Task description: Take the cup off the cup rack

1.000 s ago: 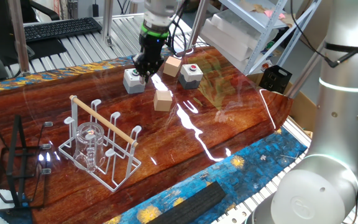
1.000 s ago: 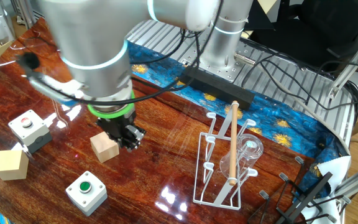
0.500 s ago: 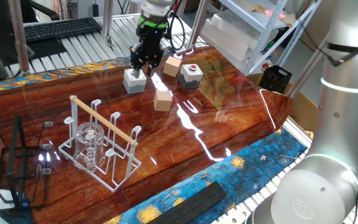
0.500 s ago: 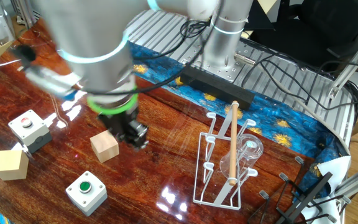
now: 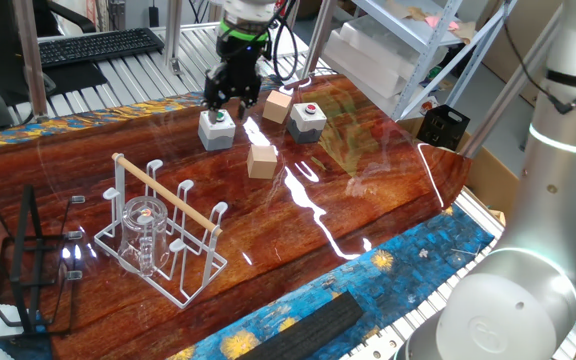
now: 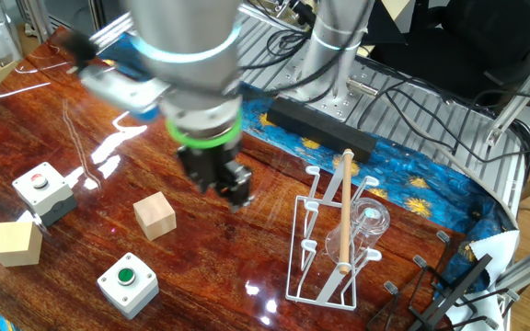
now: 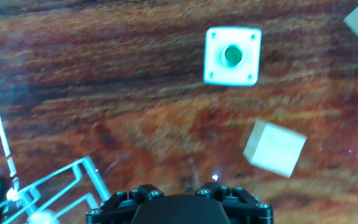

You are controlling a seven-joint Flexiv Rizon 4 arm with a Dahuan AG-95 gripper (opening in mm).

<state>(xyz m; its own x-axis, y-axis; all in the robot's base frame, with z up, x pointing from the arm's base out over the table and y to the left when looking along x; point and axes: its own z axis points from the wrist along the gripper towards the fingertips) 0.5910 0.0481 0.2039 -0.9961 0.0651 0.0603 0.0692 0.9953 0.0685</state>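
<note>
Bench (image 5: 368, 200): glossy red-brown wood, strong glare streaks, blue patterned edging along its sides. Arm (image 6: 187, 64) hangs over the bench, its wrist ringed in green, the pincer (image 6: 228, 184) pointing down above bare wood between the block and the rack, touching nothing; in one fixed view the pincer (image 5: 230, 92) sits just over the green-button box. Motion blur on the pincer, and the hand view shows only the black base of it at the bottom edge, but the fingers are spread; nothing is seen held in them. Rack (image 5: 163, 235): white wire, upright pegs, pale wooden rod across the top, standing near the bench's edge, well apart from the pincer; a corner of the rack (image 7: 55, 186) shows at lower left in the hand view. Cup (image 5: 144, 228): clear glass, on the rack among the pegs under the rod; from the other side the cup (image 6: 370, 223) sits just beside the rod. Black stand (image 5: 18, 270) near the rack's far side. Green-button box (image 6: 127, 279), red-button box (image 6: 42, 188), two wooden blocks: one (image 6: 155, 217) near the pincer, one (image 6: 17, 244) beyond the red-button box.
</note>
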